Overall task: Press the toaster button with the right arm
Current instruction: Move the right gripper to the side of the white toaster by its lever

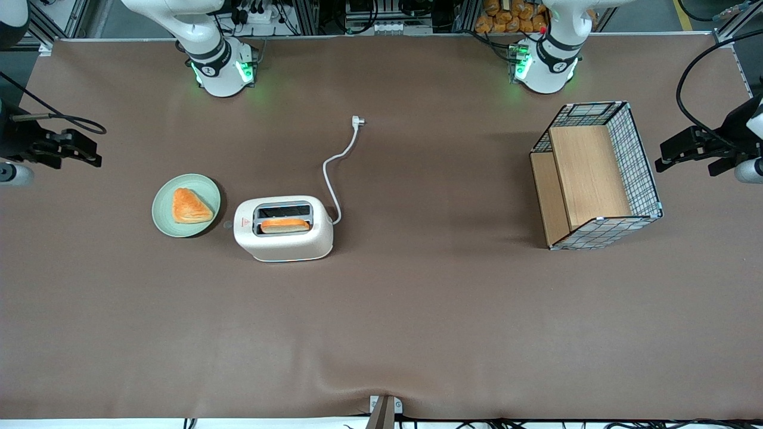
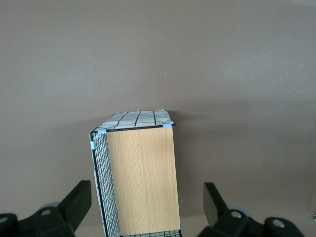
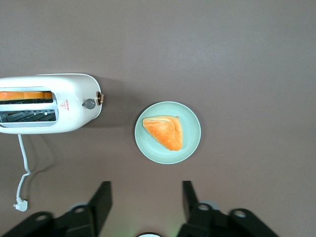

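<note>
The cream-white toaster [image 1: 283,238] stands mid-table with a slice of toast [image 1: 285,225] in the slot nearer the front camera. It also shows in the right wrist view [image 3: 74,106]. Its small grey button [image 1: 227,225] sticks out of the narrow end by the red triangle mark, facing the plate, and shows in the right wrist view too [image 3: 89,103]. My right gripper [image 1: 89,150] hangs high above the table toward the working arm's end, well apart from the toaster. It is open and holds nothing [image 3: 145,190].
A pale green plate [image 1: 164,219] with an orange pastry [image 1: 191,206] lies beside the toaster's button end. The white cord and plug [image 1: 357,121] trail from the toaster toward the arm bases. A wire basket with wooden panels [image 1: 596,176] stands toward the parked arm's end.
</note>
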